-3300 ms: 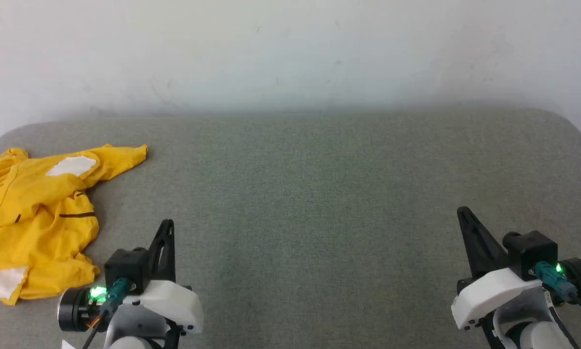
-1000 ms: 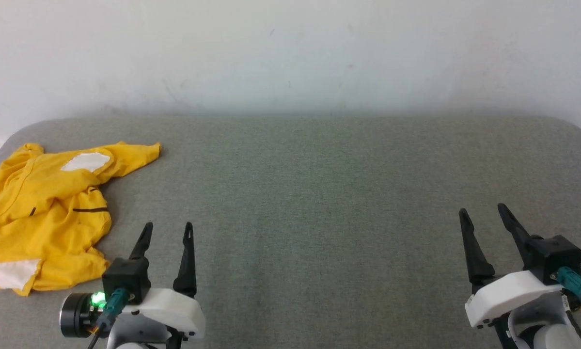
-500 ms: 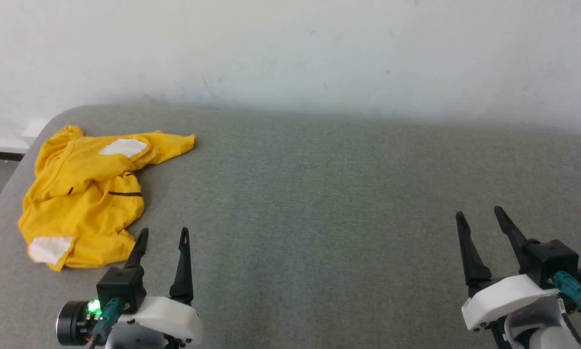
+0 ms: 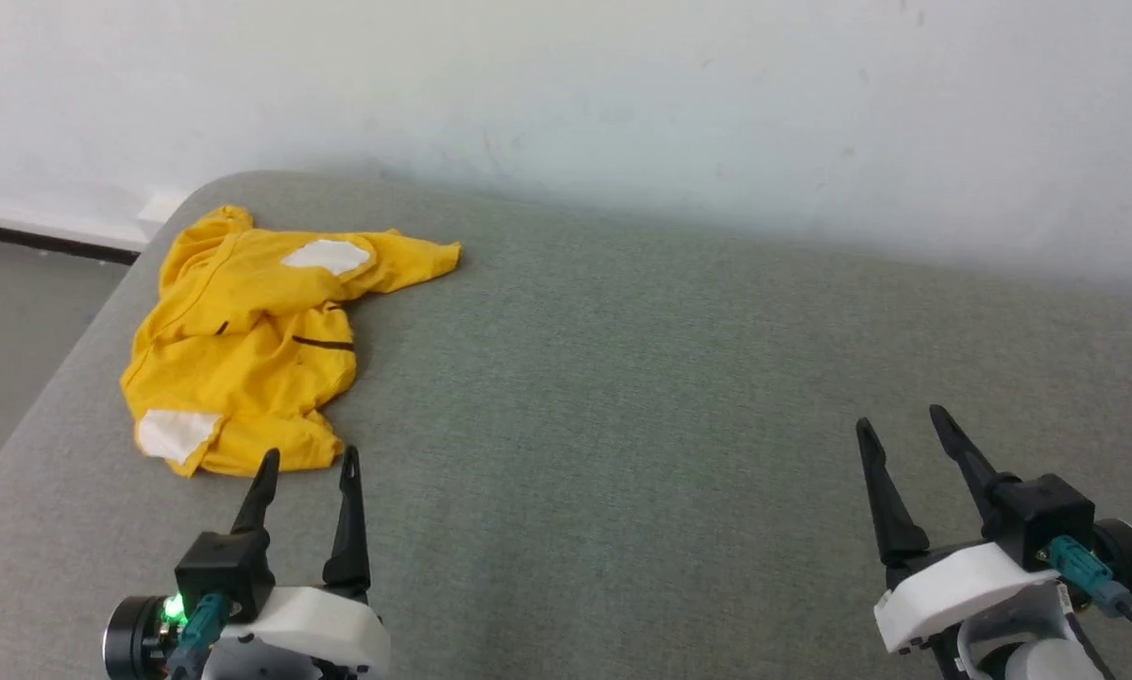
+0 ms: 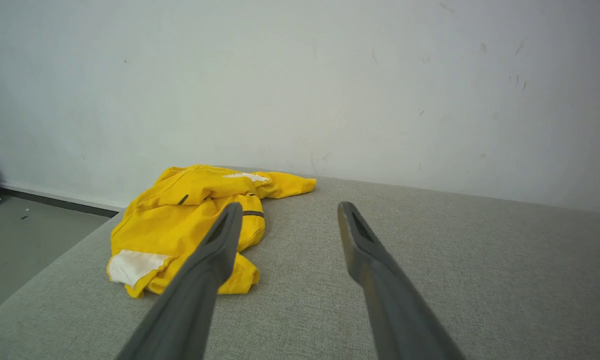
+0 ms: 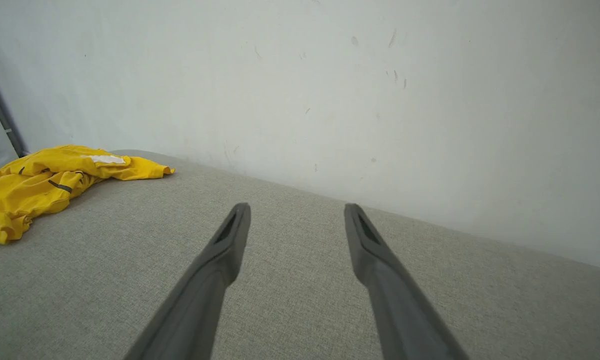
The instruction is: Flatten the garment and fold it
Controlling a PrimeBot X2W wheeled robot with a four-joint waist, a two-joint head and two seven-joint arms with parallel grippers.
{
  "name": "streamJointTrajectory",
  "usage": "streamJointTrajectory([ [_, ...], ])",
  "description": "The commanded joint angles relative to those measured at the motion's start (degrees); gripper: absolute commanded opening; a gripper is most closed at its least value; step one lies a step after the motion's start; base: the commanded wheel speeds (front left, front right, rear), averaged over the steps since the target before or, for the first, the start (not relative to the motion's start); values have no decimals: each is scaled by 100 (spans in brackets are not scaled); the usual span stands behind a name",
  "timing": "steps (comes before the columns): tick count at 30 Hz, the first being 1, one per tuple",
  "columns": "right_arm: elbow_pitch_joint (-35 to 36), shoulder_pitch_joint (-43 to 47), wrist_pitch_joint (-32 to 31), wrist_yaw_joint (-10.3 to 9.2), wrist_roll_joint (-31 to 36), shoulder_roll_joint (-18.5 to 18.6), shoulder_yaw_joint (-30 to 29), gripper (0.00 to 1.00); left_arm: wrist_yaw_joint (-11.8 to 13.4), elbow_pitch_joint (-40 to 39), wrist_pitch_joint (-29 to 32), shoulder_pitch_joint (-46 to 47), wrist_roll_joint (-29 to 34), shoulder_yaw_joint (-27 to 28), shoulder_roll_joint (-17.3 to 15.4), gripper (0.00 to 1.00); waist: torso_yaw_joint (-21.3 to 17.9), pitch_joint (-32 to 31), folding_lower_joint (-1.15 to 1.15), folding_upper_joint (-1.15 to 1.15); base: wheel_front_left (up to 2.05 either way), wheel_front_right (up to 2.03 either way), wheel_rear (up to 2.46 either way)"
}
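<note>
White wrist housings (image 4: 312, 619), black tapered jaws

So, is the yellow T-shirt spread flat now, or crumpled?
Crumpled. The mustard-yellow T-shirt lies bunched on the grey fabric surface, its layers overlapping and its print partly hidden in creases.

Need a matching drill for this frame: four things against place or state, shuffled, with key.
Things:
1. shirt
2. left tool
3. right tool
4. wall

Place or state:
a. open, far from the shirt, over bare fabric
b. crumpled, at the far left corner of the grey surface
c. white, behind the surface
d. open, close by the shirt's near edge

Pairs: 1-b, 2-d, 3-a, 4-c
</note>
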State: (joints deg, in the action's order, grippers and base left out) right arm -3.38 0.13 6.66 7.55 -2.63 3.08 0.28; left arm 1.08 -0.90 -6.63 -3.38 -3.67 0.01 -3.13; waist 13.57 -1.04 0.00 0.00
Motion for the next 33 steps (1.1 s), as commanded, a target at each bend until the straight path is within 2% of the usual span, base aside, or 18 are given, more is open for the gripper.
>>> streamJointTrajectory([
  [1, -34, -48, 52, -3, -43, -10, 14, 100, 28, -16, -54, -67, -60, 21, 12, 100, 150, 12, 0, 0, 0, 0, 0],
  [33, -357, -90, 434, -5, -161, -15, 567, 100, -53, 175, -437, -316, -260, -18, 18, 100, 1490, -79, 0, 0, 0, 0, 0],
])
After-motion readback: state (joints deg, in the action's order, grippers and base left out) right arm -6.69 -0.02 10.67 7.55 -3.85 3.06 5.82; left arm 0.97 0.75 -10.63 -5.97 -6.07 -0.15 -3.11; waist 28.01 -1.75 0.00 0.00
